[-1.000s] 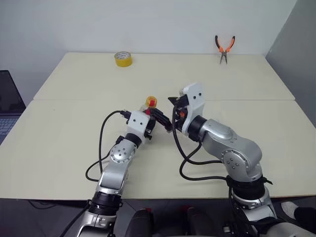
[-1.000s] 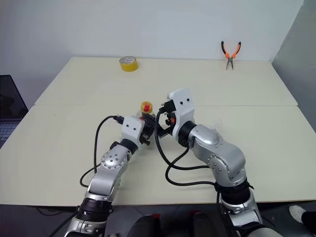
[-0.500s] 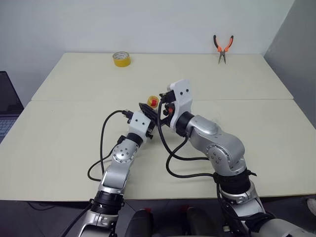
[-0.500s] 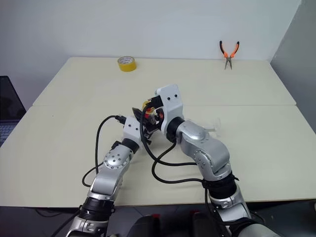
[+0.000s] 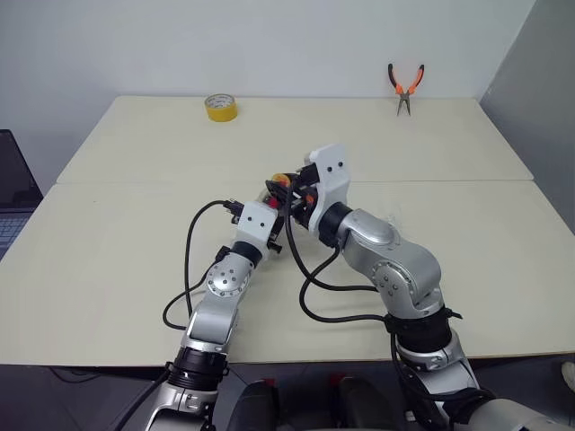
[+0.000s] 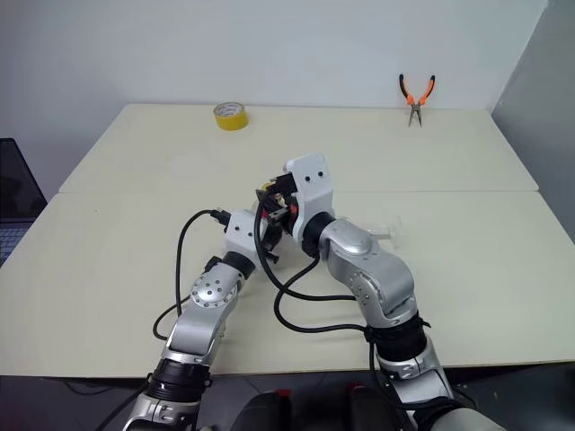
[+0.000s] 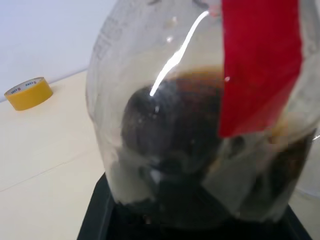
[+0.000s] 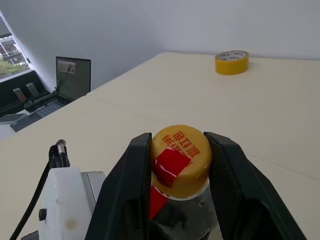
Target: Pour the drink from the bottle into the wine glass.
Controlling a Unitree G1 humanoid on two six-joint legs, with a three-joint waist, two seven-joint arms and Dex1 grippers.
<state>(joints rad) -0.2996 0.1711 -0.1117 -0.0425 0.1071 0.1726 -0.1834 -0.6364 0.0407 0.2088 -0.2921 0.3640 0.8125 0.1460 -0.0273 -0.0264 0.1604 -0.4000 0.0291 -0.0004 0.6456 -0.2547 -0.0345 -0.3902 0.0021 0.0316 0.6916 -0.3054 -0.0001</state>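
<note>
The bottle (image 7: 165, 125) stands near the table's middle, a clear rounded body with a red label (image 7: 260, 65) and the dark drink (image 7: 185, 165) inside. My left gripper (image 5: 273, 232) is shut on its body from the near side. The yellowish cap (image 8: 180, 157) with its red sticker sits between the black fingers (image 8: 131, 185) of my right gripper (image 8: 181, 172), which is shut on it from the side. In the right eye view the cap (image 6: 269, 187) peeks out beside the right wrist. The clear wine glass (image 6: 388, 231) shows faintly on the table behind my right forearm, mostly hidden.
A roll of yellow tape (image 5: 221, 107) lies at the table's far left. Orange-handled pliers (image 5: 405, 85) lean against the wall at the far right. A laptop (image 5: 13, 184) sits off the table's left edge. A seam (image 5: 135, 182) crosses the table.
My right gripper has swung left to the bottle's cap and its fingers have closed on it. The left gripper has kept hold of the bottle in place.
</note>
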